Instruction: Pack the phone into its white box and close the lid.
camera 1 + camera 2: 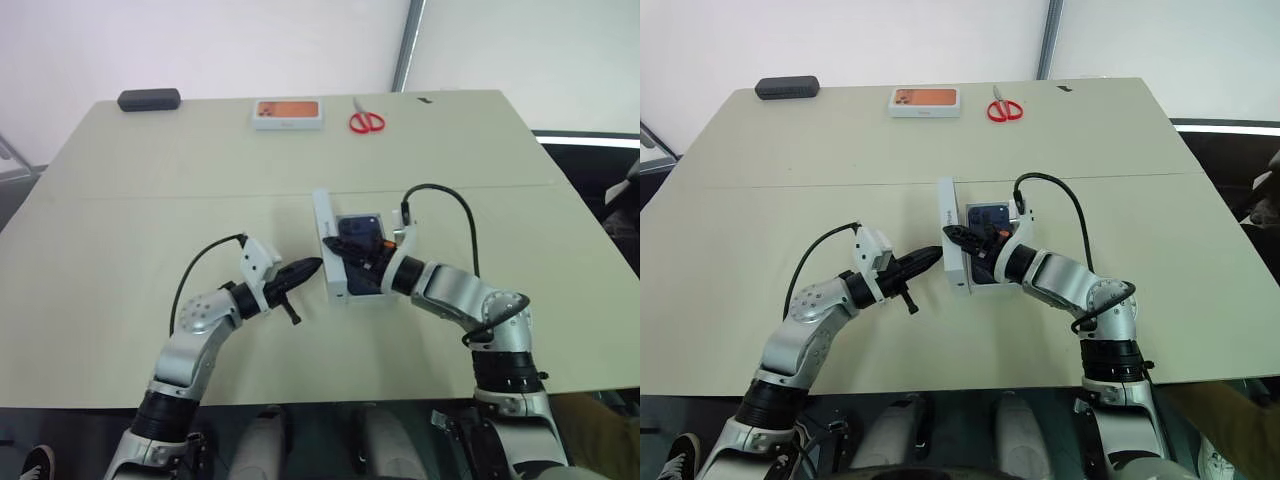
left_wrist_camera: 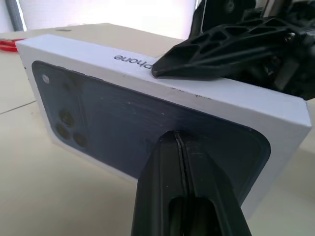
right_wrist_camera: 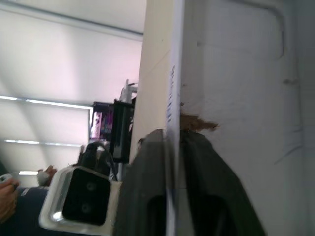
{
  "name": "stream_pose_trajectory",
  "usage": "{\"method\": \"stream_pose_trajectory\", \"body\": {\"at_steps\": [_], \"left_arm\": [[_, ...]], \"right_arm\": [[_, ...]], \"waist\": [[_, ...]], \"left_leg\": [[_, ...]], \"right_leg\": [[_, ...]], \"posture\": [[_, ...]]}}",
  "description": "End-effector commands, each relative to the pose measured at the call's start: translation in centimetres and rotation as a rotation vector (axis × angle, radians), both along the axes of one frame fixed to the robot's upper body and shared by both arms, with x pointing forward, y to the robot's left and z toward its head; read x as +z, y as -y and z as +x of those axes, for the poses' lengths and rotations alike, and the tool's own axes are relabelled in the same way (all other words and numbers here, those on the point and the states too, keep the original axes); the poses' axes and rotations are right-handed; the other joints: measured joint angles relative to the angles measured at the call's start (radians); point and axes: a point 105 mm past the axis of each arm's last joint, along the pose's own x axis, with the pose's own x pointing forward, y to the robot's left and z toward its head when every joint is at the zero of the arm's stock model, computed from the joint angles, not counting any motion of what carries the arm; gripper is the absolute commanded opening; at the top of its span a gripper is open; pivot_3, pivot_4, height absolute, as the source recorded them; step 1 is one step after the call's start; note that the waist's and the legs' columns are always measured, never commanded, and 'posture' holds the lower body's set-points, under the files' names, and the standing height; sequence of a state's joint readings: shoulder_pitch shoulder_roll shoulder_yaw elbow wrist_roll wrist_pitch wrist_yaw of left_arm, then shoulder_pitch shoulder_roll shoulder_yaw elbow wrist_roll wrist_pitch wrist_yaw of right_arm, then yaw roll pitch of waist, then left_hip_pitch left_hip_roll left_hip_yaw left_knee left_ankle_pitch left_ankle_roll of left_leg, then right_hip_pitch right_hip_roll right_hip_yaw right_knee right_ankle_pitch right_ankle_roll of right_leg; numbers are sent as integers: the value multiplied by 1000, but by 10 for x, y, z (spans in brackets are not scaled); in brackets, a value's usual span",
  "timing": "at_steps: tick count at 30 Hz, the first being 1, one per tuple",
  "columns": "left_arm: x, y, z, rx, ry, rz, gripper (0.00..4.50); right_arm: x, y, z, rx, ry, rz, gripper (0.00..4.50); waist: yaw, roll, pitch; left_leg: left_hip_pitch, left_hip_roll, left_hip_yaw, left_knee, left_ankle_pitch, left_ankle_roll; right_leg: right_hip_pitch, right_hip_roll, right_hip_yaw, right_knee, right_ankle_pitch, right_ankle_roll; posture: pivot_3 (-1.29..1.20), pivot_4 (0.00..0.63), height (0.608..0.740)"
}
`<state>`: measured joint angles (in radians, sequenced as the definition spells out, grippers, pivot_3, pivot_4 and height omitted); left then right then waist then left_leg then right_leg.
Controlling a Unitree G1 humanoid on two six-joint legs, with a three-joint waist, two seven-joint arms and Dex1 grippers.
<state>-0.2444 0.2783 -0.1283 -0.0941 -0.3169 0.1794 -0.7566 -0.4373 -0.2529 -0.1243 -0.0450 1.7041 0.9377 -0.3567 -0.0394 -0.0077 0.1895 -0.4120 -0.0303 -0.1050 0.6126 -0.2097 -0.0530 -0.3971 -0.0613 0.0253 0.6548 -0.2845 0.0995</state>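
Note:
The lid (image 2: pixel 147 118) stands on its long edge, its dark blue phone picture facing my left gripper (image 2: pixel 179 142). That gripper is shut and its tips sit at the pictured face. In the head views the lid (image 1: pixel 325 225) rises along the left side of the white box (image 1: pixel 362 292). The dark blue phone (image 1: pixel 360 228) lies in the box, partly hidden by my right hand. My right gripper (image 3: pixel 172 140) straddles the lid's upper wall, one finger on the outside and one inside the plain white interior, slightly open.
A white box with an orange phone picture (image 1: pixel 288 113), red scissors (image 1: pixel 366 121) and a black case (image 1: pixel 149 99) lie along the table's far edge. Bare tabletop (image 1: pixel 150 200) spreads to the left and right of the box.

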Motion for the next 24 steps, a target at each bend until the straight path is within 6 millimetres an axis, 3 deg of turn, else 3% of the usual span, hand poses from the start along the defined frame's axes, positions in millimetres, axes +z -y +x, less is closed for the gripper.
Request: {"method": "stream_pose_trajectory", "body": {"at_steps": [1,4,11,14,17,20,24], "left_arm": [[3,13,2,-17,33,-10,0],[3,26,3,-36,35,-24,0],[7,51,8,-69,46,-49,0],[1,49,1,-115,47,-9,0],[-3,33,3,-84,36,15,0],[-4,13,3,-42,29,40,0],[-11,-8,6,25,6,85,0]], "right_arm": [[46,38,17,-173,212,-5,2859],[53,53,19,-207,299,-108,4391],[59,101,34,-358,530,-530,4391],[45,103,35,-308,637,-798,3148],[29,96,30,-171,831,-1144,1571],[16,89,23,-77,900,-1203,69],[8,75,13,41,989,-1214,25]], "waist": [[2,0,0],[9,0,0],[22,0,0],[22,0,0],[22,0,0],[22,0,0],[25,0,0]], "left_leg": [[0,0,1,0,0,0],[0,-2,3,1,0,0],[0,-4,2,0,0,0],[0,-5,3,0,0,0],[0,-5,3,0,0,0],[0,-5,2,0,0,0],[0,-5,2,1,0,0]], "right_leg": [[0,0,0,0,0,0],[0,-1,0,-1,0,0],[0,-1,0,-1,0,1],[0,-1,0,-2,0,1],[0,-1,0,-2,0,1],[0,-1,0,-2,0,1],[1,-2,0,-2,0,1]], "posture": [[0,150,740],[0,150,740],[0,150,740],[0,150,740],[0,150,740],[0,150,740],[0,150,740]]}}
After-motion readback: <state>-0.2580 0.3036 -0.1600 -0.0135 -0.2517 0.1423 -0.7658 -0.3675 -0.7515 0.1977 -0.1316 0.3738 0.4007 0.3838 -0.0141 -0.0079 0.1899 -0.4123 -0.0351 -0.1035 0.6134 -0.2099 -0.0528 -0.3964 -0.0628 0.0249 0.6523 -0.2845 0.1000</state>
